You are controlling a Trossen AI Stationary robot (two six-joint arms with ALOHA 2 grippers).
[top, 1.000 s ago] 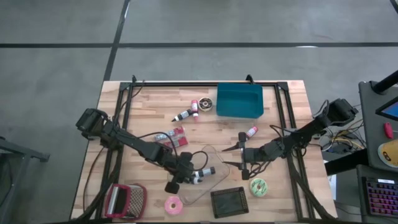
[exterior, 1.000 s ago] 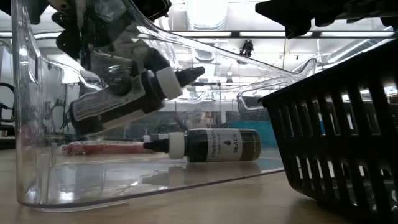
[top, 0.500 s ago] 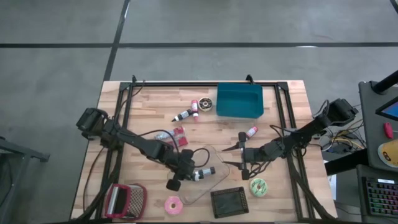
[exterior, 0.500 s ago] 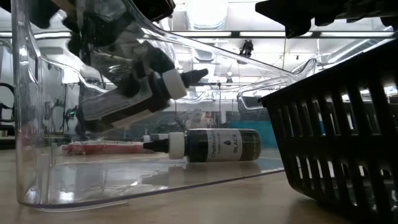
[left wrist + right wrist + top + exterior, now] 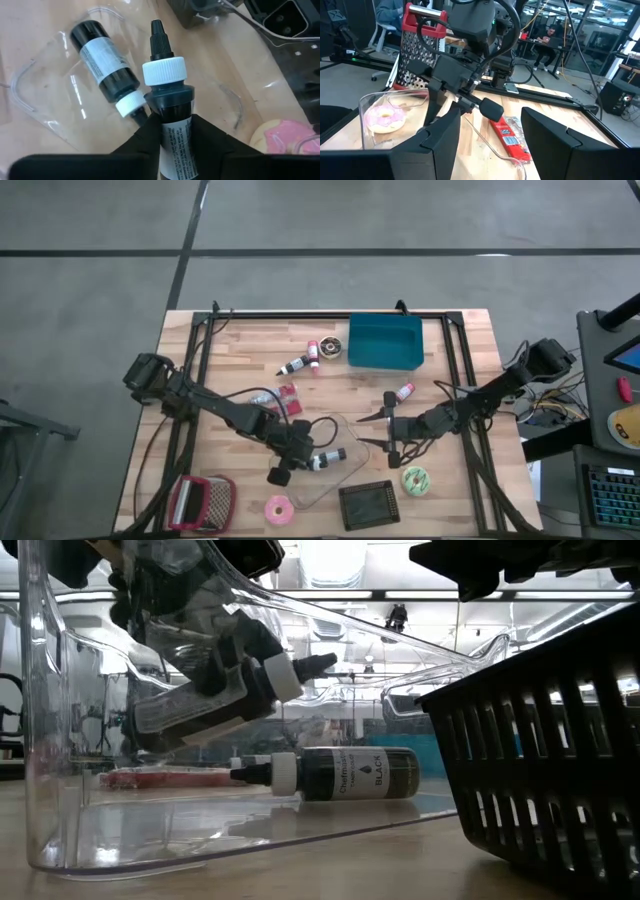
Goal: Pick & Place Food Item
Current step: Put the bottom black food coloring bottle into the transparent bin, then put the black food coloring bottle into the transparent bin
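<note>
My left gripper (image 5: 316,462) holds a dark bottle with a white cap and black nozzle (image 5: 165,75) over a clear plastic container (image 5: 40,740). In the low view this bottle (image 5: 215,695) hangs above a second dark bottle (image 5: 345,773), which lies on its side on the container's floor. In the left wrist view that second bottle (image 5: 105,62) shows beside the held one. My right gripper (image 5: 372,432) stands open just right of the container, level, with nothing between its fingers (image 5: 445,130). My left gripper pinches the bottle's body just below its shoulder (image 5: 175,125) between its two fingers (image 5: 145,137). The fingers slant down from the table's left and lie along the bottle, whose cap points away from them. The bottle hangs clear of the container's floor, tilted, nozzle end higher.
A black slatted basket (image 5: 368,504) stands at the near edge beside the container, with a pink donut (image 5: 278,508) and a red grater (image 5: 203,502) to its left and a green donut (image 5: 414,479) to its right. A blue bin (image 5: 385,342), small bottles (image 5: 300,363) and a red packet (image 5: 288,395) lie farther back.
The held bottle has edged a little toward the table's right inside the container's outline, still tilted and clear of the bottle below.
</note>
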